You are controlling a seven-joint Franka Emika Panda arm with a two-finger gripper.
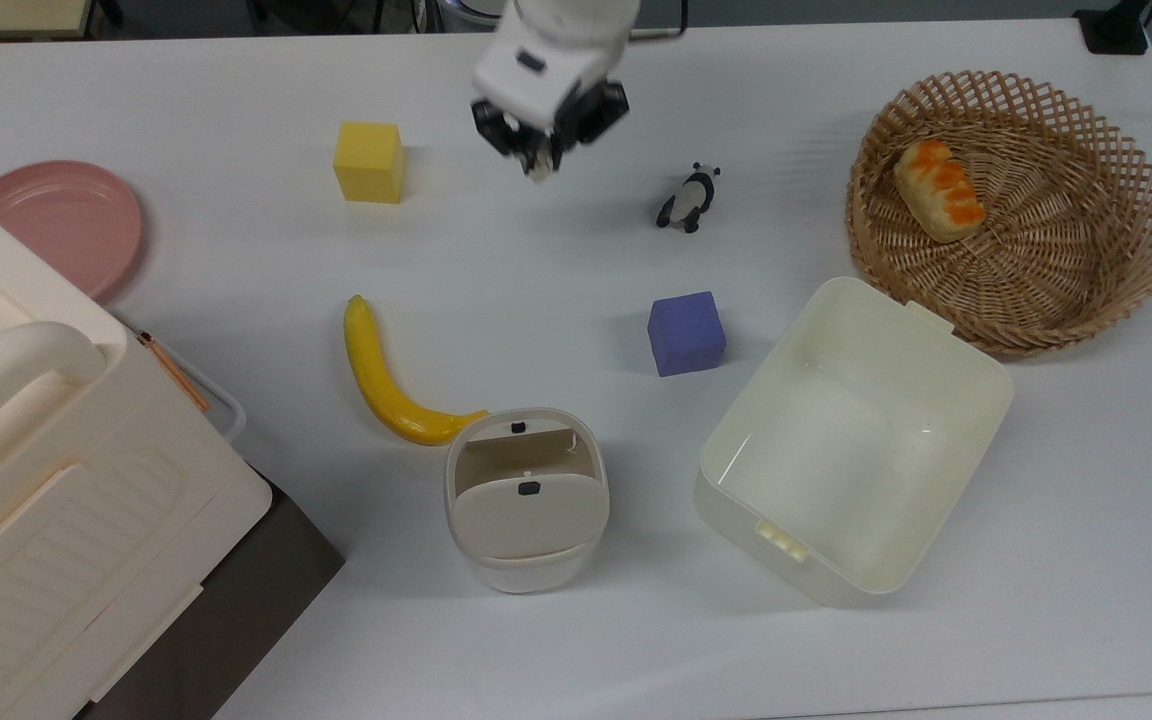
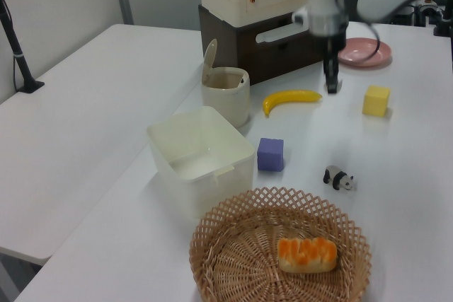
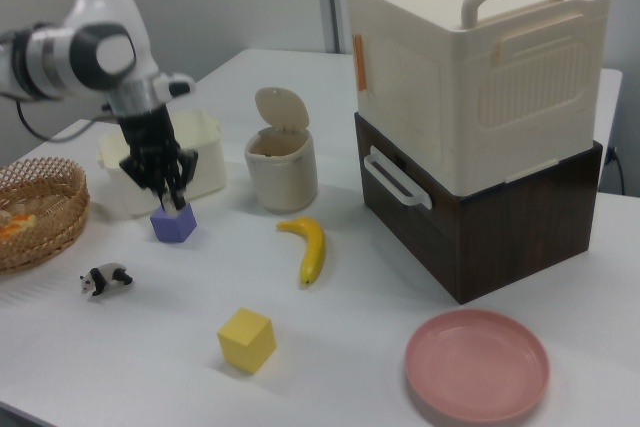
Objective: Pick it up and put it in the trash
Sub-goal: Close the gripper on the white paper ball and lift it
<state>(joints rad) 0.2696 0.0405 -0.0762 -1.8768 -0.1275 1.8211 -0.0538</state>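
Note:
My gripper (image 1: 539, 165) hangs high above the table between the yellow cube (image 1: 369, 161) and the panda figure (image 1: 688, 200). Its fingers are drawn close together on a tiny off-white paper wad (image 1: 537, 171) at their tips. The left view shows the gripper (image 2: 330, 88) above the banana's far end. In the right view the gripper (image 3: 177, 201) hangs over the purple cube. The beige trash bin (image 1: 526, 560) stands near the front, its tan flap lid (image 2: 209, 61) tipped up and its mouth open. The bin (image 3: 280, 169) is well apart from the gripper.
A banana (image 1: 386, 380) lies just behind the bin, and a purple cube (image 1: 686, 333) sits beside a cream tub (image 1: 966, 400). A wicker basket (image 1: 1116, 260) holds bread. A pink plate (image 1: 61, 220) and a large cream box (image 1: 66, 500) fill the top view's left.

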